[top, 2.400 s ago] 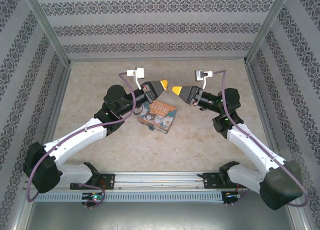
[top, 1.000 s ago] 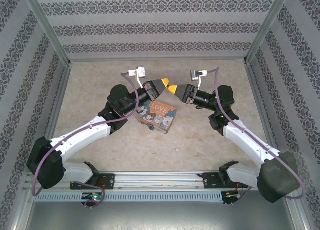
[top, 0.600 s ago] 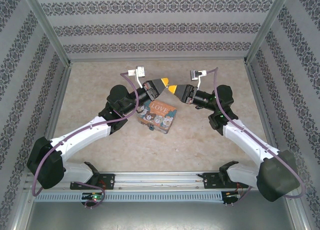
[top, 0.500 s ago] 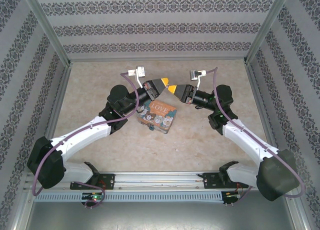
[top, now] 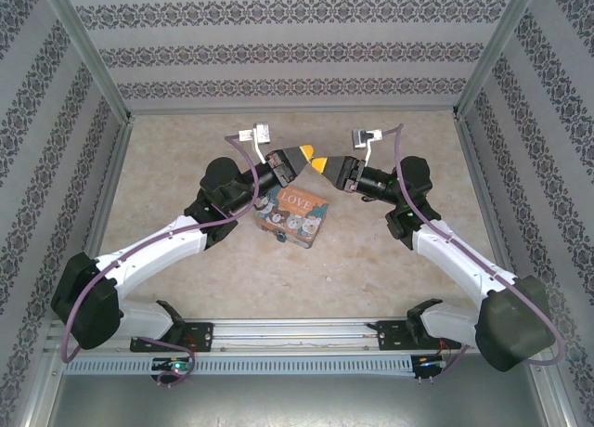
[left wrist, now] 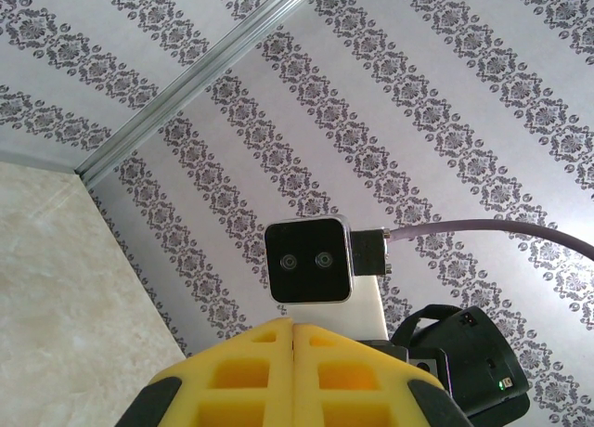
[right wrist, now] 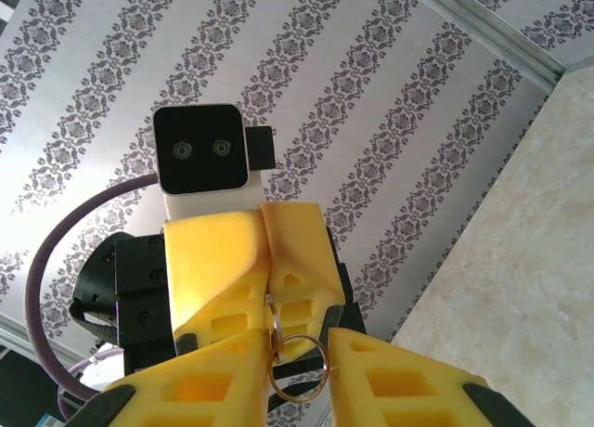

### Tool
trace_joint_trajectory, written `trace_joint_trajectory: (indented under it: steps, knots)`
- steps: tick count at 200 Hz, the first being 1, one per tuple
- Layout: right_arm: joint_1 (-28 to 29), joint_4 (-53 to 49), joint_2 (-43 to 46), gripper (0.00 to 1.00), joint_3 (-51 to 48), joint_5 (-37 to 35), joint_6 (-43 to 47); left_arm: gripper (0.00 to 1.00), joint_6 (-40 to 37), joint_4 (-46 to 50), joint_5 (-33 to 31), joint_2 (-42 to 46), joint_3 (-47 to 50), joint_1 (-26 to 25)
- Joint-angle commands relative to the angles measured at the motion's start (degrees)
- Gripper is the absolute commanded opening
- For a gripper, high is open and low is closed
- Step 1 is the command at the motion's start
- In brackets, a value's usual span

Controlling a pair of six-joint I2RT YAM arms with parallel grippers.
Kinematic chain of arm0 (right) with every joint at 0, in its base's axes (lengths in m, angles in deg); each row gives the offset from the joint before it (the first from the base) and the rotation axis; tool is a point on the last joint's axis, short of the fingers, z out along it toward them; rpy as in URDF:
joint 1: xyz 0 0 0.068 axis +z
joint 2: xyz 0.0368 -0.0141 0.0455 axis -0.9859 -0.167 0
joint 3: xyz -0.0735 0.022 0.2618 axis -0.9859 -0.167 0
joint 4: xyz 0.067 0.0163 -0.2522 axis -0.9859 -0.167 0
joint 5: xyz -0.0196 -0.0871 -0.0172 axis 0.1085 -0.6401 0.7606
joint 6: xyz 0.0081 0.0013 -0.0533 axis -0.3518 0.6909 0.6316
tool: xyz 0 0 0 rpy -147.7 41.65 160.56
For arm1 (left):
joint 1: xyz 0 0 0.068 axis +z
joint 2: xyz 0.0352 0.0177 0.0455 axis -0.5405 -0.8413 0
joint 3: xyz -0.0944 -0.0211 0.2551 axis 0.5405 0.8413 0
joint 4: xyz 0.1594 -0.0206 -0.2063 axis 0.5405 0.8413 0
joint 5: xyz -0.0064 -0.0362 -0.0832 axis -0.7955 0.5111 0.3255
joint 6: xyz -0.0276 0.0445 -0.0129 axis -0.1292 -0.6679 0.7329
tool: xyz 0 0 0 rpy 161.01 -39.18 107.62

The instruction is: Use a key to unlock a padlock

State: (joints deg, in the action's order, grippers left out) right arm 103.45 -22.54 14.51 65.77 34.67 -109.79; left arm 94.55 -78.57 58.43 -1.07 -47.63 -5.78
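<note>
Metal ring (right wrist: 295, 376) between right jaws

Key (right wrist: 275, 329) with silver ring (right wrist: 298, 369) hangs from left fingers (right wrist: 223, 251); padlock (top: 281, 236) by tin (top: 295, 212).

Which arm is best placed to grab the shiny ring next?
Right. In its wrist view, the right pincer has its yellow fingers open on either side of the ring, so it likely just needs to close. The left pincer is shut, with the ring hanging at its tips.
</note>
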Motion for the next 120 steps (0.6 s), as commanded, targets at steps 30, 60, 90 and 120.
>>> trace_joint_trajectory:
  steps: [30,60,90,120]
  knots:
    - [1.0,1.9,-0.5,0.2,2.3,-0.3,0.6,0.0,0.9,-3.7,0.0,0.1,1.1,0.6]
    - [0.9,1.6,-0.6,0.12,2.0,-0.9,0.6,0.0,1.0,-3.9,0.0,0.3,1.2,0.6]
    - [0.8,1.1,-0.7,0.04,1.7,-1.4,0.9,0.0,1.0,-4.1,-0.2,0.5,1.3,0.6]
    - [0.7,1.0,-0.4,0.0,1.3,-1.8,1.3,0.0,1.2,-4.3,-0.2,0.6,1.5,0.6]
